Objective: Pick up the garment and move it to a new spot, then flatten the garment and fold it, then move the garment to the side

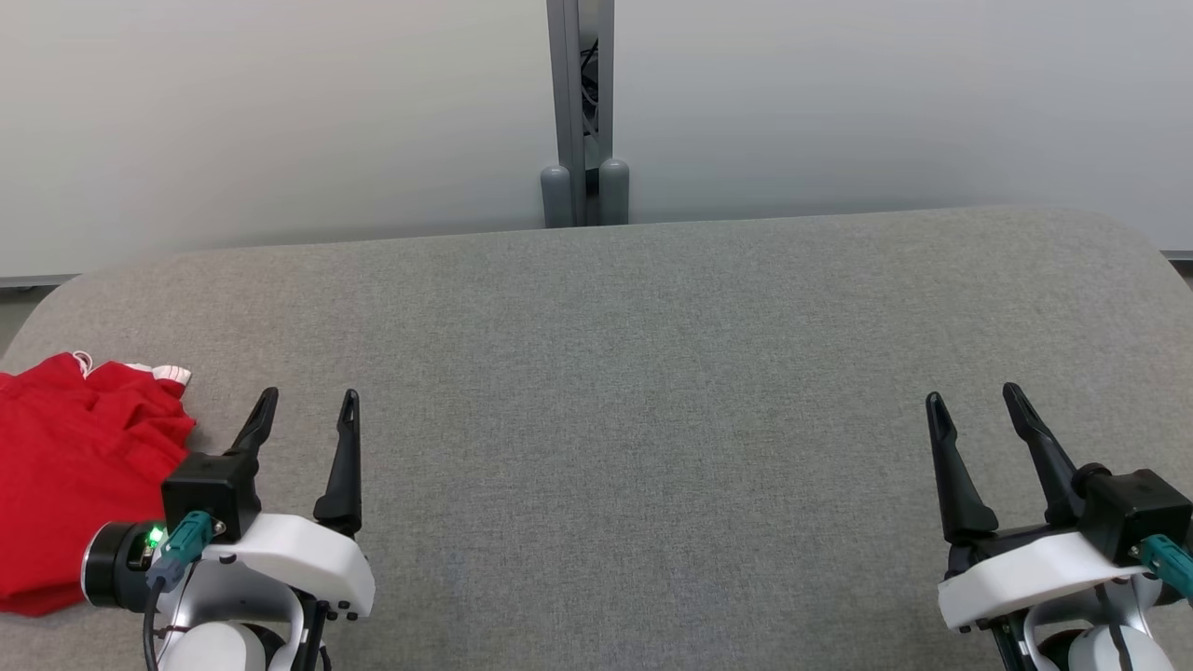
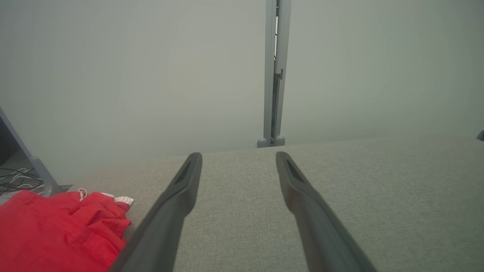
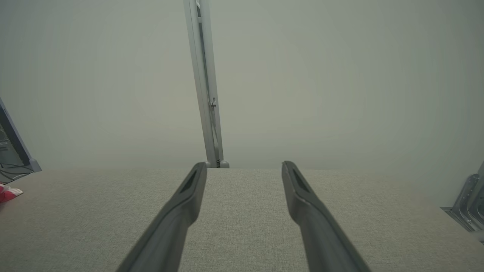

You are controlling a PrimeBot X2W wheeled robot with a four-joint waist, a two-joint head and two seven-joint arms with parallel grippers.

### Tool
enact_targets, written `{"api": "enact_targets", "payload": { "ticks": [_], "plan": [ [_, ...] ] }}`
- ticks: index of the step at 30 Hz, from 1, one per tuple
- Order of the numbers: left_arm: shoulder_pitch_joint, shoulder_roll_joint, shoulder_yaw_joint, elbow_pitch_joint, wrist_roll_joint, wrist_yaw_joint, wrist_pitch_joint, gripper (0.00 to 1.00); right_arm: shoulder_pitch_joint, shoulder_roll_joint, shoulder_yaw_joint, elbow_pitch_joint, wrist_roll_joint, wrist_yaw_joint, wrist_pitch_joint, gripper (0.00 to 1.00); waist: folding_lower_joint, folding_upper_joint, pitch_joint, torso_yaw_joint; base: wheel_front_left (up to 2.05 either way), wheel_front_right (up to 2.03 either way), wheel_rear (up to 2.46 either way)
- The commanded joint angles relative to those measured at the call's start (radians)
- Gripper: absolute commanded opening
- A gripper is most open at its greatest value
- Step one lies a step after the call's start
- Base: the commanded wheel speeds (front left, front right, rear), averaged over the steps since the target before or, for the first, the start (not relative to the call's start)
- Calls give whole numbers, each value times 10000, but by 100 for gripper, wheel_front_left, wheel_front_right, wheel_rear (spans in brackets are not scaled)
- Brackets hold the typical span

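Garment (image 1: pixel 75 466): red, bunched, lying at the table's (image 1: pixel 634 373) far left edge. I have the left gripper (image 1: pixel 309 399) just beside it, fingertips clear of the cloth. Its fingers are spread wide and hold nothing. Right gripper (image 1: pixel 974 394): also spread wide and empty, low over the table's right side, well apart from the garment.
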Motion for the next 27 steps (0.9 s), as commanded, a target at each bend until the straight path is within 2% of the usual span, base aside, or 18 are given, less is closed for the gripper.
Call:
{"api": "enact_targets", "payload": {
  "ticks": [1,21,27],
  "plan": [
    [90,4,25,-18,-13,20,2,100,119,-32,-13,9,78,22,34,100,0,0,18,-7,0,0,0],
    [-93,85,-83,93,-236,166,-100,100,44,-33,-95,18,398,22,145,100,0,0,124,26,0,0,0],
    [-276,57,-137,110,-314,172,-161,100,69,-31,-199,-100,294,22,154,100,0,0,165,487,0,0,0]
  ]
}}
